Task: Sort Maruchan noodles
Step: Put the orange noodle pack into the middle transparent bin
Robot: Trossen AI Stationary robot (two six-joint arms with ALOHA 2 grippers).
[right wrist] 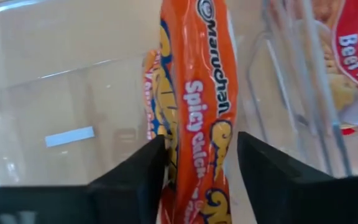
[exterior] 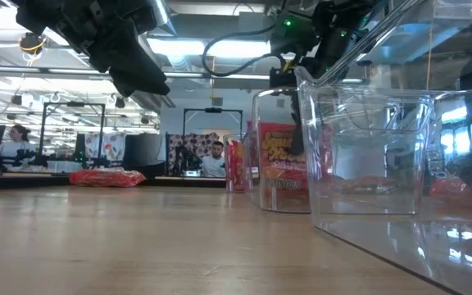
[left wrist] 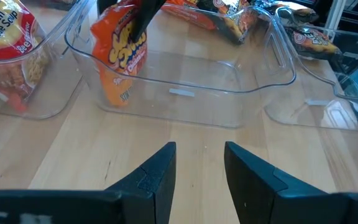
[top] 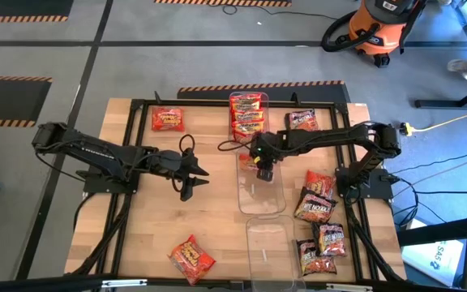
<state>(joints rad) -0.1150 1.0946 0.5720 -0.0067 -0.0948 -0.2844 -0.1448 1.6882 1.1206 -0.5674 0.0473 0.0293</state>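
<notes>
My right gripper [top: 264, 169] is over the middle clear bin [top: 276, 203], opening around an orange Maruchan packet [right wrist: 197, 106], which also shows in the left wrist view [left wrist: 120, 56]. My left gripper [top: 194, 174] is open and empty over bare table, left of that bin; its fingers show in its own wrist view [left wrist: 197, 168]. The far bin [top: 248, 99] holds red packets stood on edge [top: 247, 118]. A red packet [top: 167, 119] lies at the far left and another [top: 191, 258] near the front edge. Dark packets [top: 314, 203] lie at the right. My right gripper is opening its two fingers on either side of the orange packet, across the packet's flat faces near its upper end [left wrist: 135, 28]. The fingers come from above, pointing down into the bin. The packet stands upright below them, its lower end [left wrist: 114, 99] low inside the bin.
A third clear bin [top: 270, 243] stands near the front edge, in line with the other two. One more packet [top: 302, 120] lies at the far right, and several [top: 321, 247] lie at the near right. Open wood lies between the left arm and the front edge.
</notes>
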